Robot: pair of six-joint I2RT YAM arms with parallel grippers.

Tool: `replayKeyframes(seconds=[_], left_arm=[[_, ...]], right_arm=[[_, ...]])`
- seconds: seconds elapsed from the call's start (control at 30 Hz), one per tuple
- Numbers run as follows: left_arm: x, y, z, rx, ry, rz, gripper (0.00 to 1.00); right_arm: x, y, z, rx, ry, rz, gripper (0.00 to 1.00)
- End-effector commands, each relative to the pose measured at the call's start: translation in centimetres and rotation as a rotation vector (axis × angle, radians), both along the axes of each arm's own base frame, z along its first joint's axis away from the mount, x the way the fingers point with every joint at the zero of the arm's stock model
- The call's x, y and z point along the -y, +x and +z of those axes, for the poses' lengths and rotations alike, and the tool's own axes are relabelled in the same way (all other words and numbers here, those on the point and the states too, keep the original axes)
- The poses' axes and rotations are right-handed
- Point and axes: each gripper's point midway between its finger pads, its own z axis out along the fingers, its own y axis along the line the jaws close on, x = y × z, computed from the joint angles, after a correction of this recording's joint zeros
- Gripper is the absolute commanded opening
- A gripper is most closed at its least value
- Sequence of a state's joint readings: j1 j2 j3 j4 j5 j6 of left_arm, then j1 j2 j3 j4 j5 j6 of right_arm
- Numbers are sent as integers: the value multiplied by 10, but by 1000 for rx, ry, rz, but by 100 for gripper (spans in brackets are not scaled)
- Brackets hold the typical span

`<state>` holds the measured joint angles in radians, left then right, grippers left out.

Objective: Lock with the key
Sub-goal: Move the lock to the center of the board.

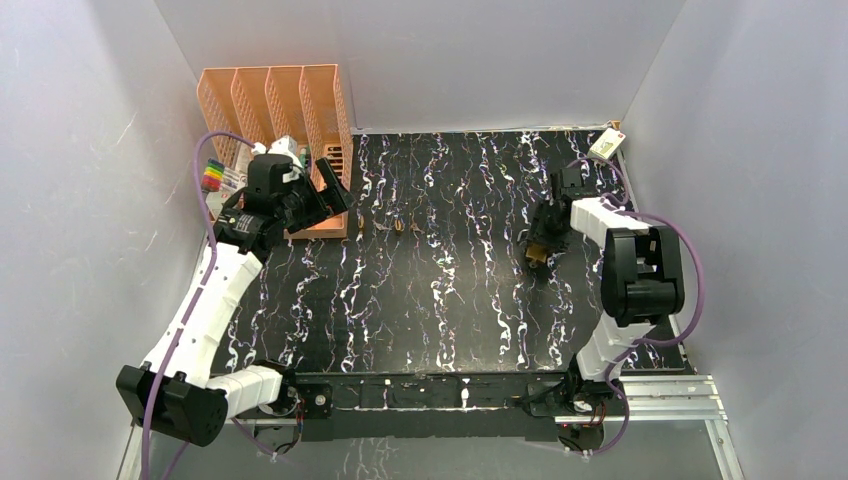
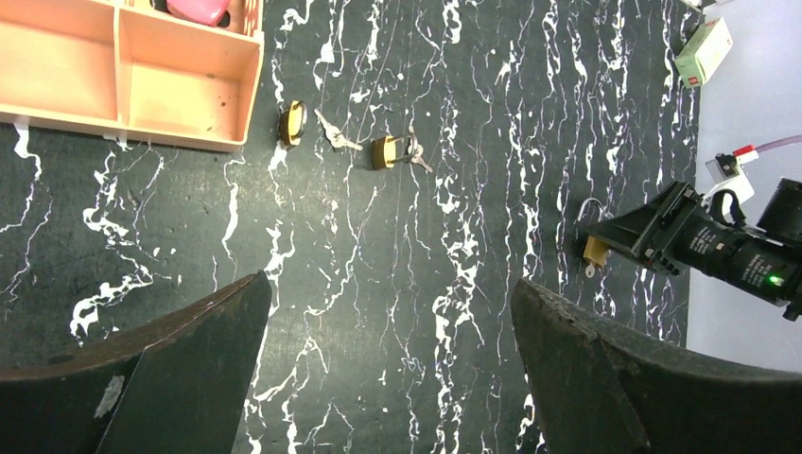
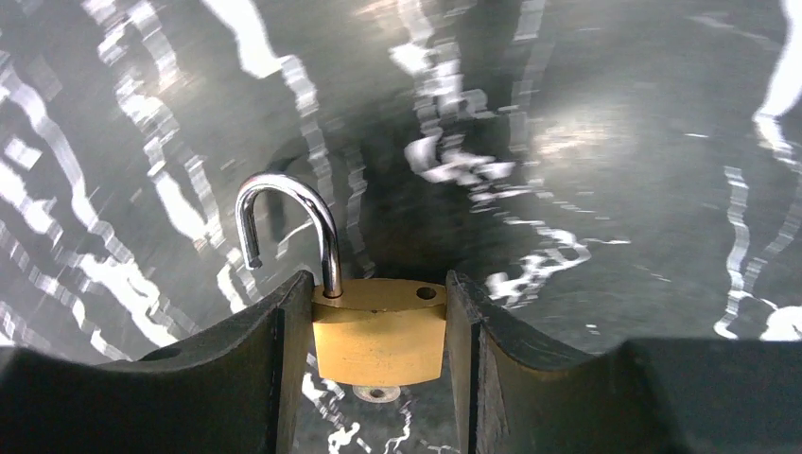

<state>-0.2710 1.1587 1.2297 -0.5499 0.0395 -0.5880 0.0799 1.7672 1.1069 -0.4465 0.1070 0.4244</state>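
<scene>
My right gripper [image 3: 378,288] is shut on the body of a brass padlock [image 3: 378,340], and its steel shackle [image 3: 288,222] is swung open, with its free end out of the hole. The round head of a key [image 3: 382,392] shows under the padlock's bottom. In the top view this gripper [image 1: 541,250] holds the padlock [image 1: 538,257] low over the table's right middle. It also shows in the left wrist view [image 2: 596,252]. My left gripper [image 2: 392,288] is open and empty, hovering by the orange organizer [image 1: 275,100].
Two more brass padlocks [image 2: 292,122] [image 2: 384,151] with keys [image 2: 336,139] lie on the black marbled table [image 1: 430,300] near the organizer's tray [image 2: 132,95]. A small white box [image 1: 607,144] sits at the back right corner. White walls enclose the table.
</scene>
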Motion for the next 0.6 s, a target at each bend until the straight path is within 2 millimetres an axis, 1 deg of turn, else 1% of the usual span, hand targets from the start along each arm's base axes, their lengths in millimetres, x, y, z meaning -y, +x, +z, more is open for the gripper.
replayKeyframes(seconds=[0.0,0.07,0.17,0.23,0.33,0.43,0.57], left_arm=[[5,-4,5,14,-37,-22,98],[8,-3,3,10,-46,-33,98],[10,-4,1,2,-53,-43,98],[12,-5,0,6,-58,-60,98],[13,-8,0,10,-58,-70,98],[12,-11,0,21,-53,-75,98],[13,-12,0,24,-55,-90,98]], right_arm=[[-65,19,45,213,143,390,27],[-87,17,46,218,99,520,28],[-125,8,36,182,43,714,31],[-146,-1,26,139,7,791,32],[-159,-5,21,134,-25,860,34],[-168,-6,25,162,-33,915,39],[-181,-11,36,178,3,983,54]])
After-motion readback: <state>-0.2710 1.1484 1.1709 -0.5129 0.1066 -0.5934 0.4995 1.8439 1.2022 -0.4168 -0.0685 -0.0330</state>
